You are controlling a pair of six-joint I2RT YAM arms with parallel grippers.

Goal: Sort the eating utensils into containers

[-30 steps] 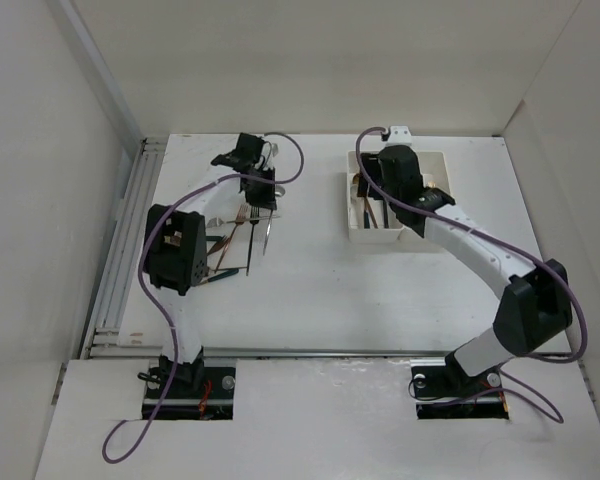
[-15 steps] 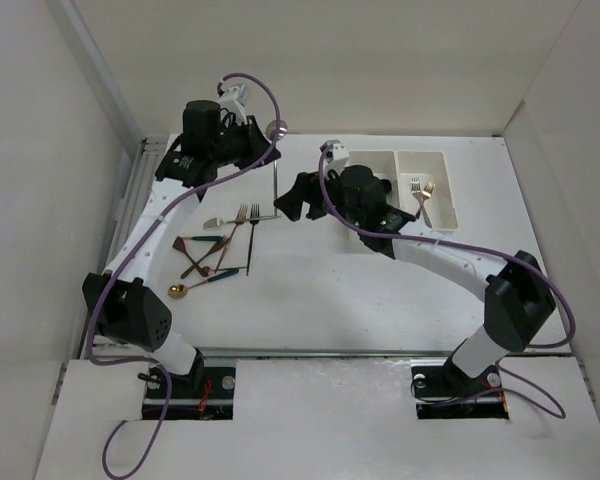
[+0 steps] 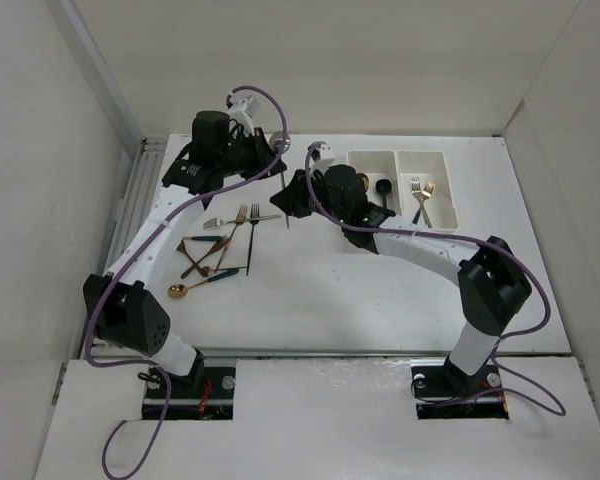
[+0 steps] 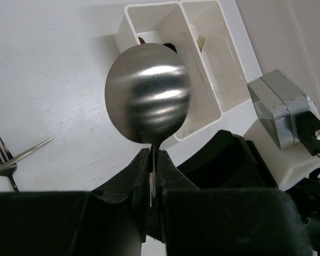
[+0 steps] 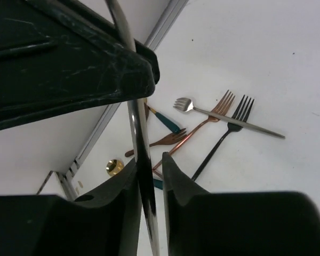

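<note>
A silver spoon (image 4: 148, 98) hangs above the table, bowl up, and my left gripper (image 4: 155, 160) is shut on its neck. In the top view the spoon (image 3: 277, 148) sits between the two arms, left gripper (image 3: 268, 160) above and right gripper (image 3: 290, 196) lower on the handle. My right gripper (image 5: 149, 160) straddles the handle (image 5: 141, 144), which lies against one finger with a gap to the other. Several forks and spoons lie left of centre: a silver fork (image 3: 220, 221), a black fork (image 3: 252, 228), a gold spoon (image 3: 178, 291). The white containers (image 3: 397, 153) hold a black spoon (image 3: 383, 188) and forks (image 3: 417, 192).
A metal rail (image 3: 130, 230) runs along the table's left edge. White walls close in the back and both sides. My right arm (image 3: 420, 245) stretches across the table in front of the containers. In the left wrist view, a fork (image 4: 10, 165) lies on the table below.
My left arm lifted the silver spoon off the pile. My right gripper left the containers, came to the spoon's handle, and its jaws have narrowed around it.
</note>
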